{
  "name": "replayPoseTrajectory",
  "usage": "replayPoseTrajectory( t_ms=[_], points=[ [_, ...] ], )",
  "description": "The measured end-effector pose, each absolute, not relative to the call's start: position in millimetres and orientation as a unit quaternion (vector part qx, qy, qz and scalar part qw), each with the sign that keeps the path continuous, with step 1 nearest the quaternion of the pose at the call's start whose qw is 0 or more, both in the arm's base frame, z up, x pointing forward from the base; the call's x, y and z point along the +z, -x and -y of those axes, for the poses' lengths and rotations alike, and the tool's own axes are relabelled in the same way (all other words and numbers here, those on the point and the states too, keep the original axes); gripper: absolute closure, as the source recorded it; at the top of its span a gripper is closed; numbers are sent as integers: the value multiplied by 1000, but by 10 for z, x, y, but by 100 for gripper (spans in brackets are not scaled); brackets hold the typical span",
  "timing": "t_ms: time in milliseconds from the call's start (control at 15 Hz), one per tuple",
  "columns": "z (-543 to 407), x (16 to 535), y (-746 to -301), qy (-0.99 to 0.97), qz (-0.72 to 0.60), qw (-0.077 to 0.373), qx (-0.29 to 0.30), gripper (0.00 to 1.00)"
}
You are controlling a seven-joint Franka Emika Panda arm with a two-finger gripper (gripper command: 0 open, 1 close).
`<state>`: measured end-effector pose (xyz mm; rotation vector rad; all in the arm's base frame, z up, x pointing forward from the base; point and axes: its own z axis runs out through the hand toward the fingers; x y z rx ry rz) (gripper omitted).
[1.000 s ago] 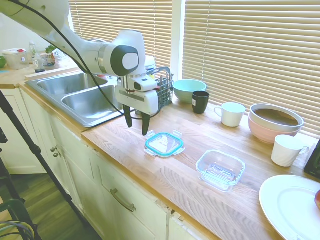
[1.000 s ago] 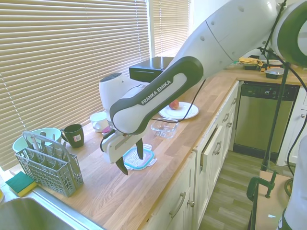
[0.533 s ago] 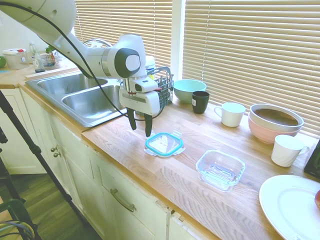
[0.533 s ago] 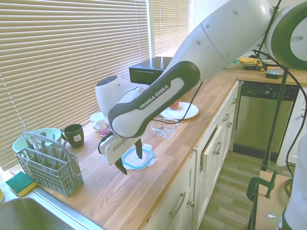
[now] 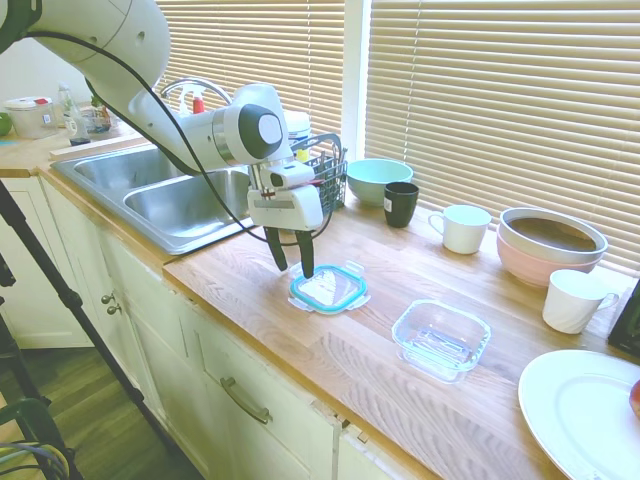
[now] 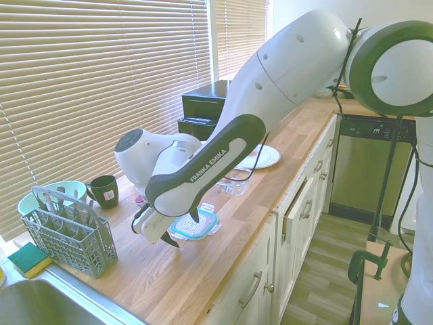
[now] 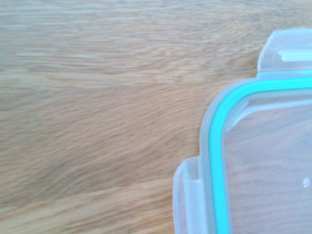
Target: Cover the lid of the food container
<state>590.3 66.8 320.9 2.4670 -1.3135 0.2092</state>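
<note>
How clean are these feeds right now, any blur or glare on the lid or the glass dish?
Wrist view: lid close and slightly soft, teal rim still readable. First exterior view: sharp and bright; food container shows highlights on its clear walls. Second exterior view: the arm hides a small part of the container; hand visible at the lid.

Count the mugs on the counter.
3: a dark mug beside the teal bowl, a white mug further along, and another white mug past the pink bowl. Others may be hidden.
</note>
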Motion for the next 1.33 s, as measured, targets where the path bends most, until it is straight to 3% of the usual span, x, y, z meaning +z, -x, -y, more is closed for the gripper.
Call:
replayPoseTrajectory(
  t_ms=[1000,1067,1333],
  points=[
    [-738,3158,-6035,-856,457,219,102,0],
    [-738,3159,-6037,-855,457,220,102,100],
    [-746,3156,-6044,-855,457,224,100,100]
  ],
)
